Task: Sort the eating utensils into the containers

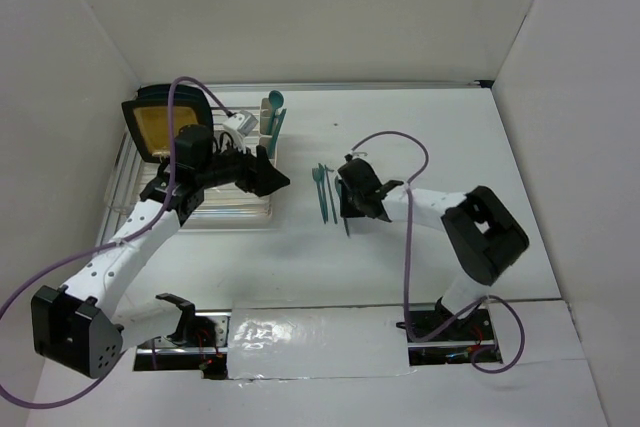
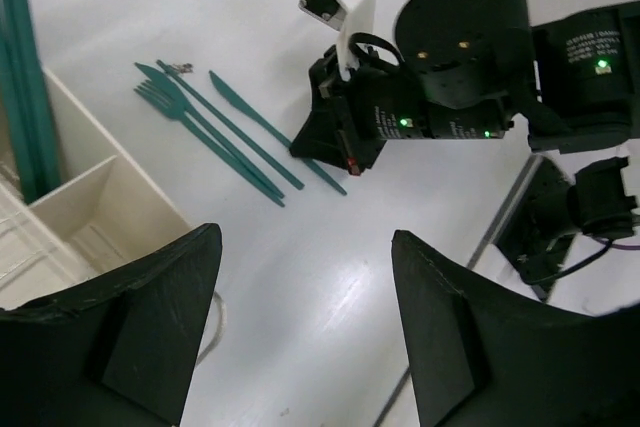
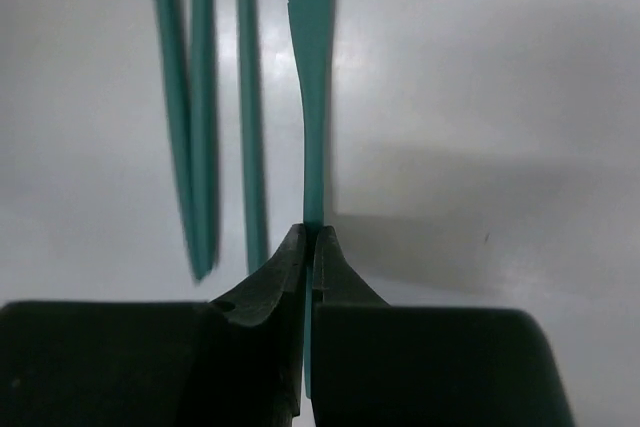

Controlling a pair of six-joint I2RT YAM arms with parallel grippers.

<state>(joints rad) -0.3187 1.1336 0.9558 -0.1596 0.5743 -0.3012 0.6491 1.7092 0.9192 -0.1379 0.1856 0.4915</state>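
Right hand (image 3: 312,245): closed tight, with both fingertips pinching the thin handle of the teal knife (image 3: 314,77). In your right wrist view the handle runs straight up from the tips to the top of the frame, serrated edge facing left.
Teal knife, position: in the top view you find it just right of centre, on the right side of the loose group. You cannot tell from these views whether it is lifted off the worktop (image 1: 450,137) or lying on it.
Loose utensils (image 2: 162,102): what look like three more teal pieces, at least one of them a fork. They lie side by side on the worktop just left of the knife, nearly parallel to it and not touching it. In your left wrist view they sit left of centre in the upper half.
Left hand (image 2: 303,247): spread wide with nothing between its fingers, which fill the lower edge of the left wrist view. It hovers over bare worktop between the containers and the loose group.
Containers (image 2: 95,197): cream-white rectangular cups at the left edge of the left wrist view. They are fixed to the right side of the dish rack (image 1: 215,209), left of centre in the top view.
Stored utensils (image 1: 276,105): teal pieces standing upright in the cup nearer the top of the frame, with a spoon bowl showing uppermost.
Yellow plate (image 1: 162,125): black-rimmed, propped in the rack at the upper left of the top view.
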